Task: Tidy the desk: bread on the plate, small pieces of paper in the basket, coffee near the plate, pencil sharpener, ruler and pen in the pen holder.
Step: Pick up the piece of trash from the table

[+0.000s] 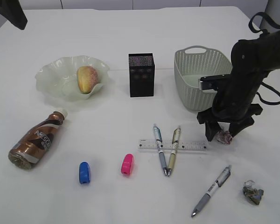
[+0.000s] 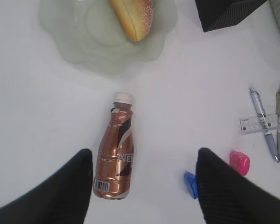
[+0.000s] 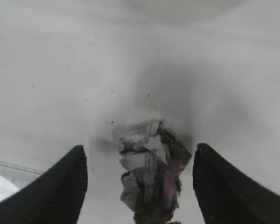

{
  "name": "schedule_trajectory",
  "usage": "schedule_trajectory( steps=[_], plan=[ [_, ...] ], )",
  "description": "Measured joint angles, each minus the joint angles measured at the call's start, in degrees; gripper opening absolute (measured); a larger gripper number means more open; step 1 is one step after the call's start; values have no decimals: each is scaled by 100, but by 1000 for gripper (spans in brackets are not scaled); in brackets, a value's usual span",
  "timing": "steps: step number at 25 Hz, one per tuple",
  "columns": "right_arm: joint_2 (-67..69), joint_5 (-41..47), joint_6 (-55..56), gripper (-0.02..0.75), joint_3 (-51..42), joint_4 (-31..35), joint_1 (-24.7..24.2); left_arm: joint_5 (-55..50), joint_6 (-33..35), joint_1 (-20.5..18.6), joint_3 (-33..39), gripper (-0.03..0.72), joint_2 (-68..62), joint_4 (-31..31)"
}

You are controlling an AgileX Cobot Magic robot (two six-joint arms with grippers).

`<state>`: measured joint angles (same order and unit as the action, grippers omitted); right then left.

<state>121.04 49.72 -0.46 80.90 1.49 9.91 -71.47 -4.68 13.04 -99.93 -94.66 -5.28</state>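
Crumpled paper [image 3: 149, 172] lies on the desk [image 3: 60, 70] between our right gripper's [image 1: 225, 134] spread fingers [image 3: 60, 186], untouched; we judge we are placed to pinch it for the basket [image 1: 191, 70] just behind. A second wad [image 1: 253, 192] waits nearer the edge. Our left gripper [image 2: 144, 186] hangs open and empty above the toppled coffee [image 2: 115, 149]. Bread [image 1: 87, 78] already sits on the plate [image 1: 49, 77].

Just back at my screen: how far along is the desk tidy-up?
Done: bread sits on the plate. In hand: right claw open around a paper wad. Left: second wad, lying coffee, sharpeners, ruler, pens.
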Motion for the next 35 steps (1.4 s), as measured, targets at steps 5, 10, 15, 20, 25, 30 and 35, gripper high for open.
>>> schedule_trajectory(
  steps=[5,10,15,20,25,30,35],
  plan=[
    [0,-47,3,546,0,-79,0,0,0,0,0,498,0,-13],
    [0,-157,3,546,0,-88,0,0,0,0,0,498,0,-13],
    [0,-356,3,546,0,-101,0,0,0,0,0,498,0,-26],
    [0,-356,13,545,0,-101,0,0,0,0,0,498,0,-48],
    [0,-476,13,543,0,-101,0,0,0,0,0,498,0,-61],
    [34,-587,13,543,0,-101,0,0,0,0,0,498,0,-72],
    [177,-572,46,543,4,-101,0,0,0,0,0,498,0,-95]
  ],
)
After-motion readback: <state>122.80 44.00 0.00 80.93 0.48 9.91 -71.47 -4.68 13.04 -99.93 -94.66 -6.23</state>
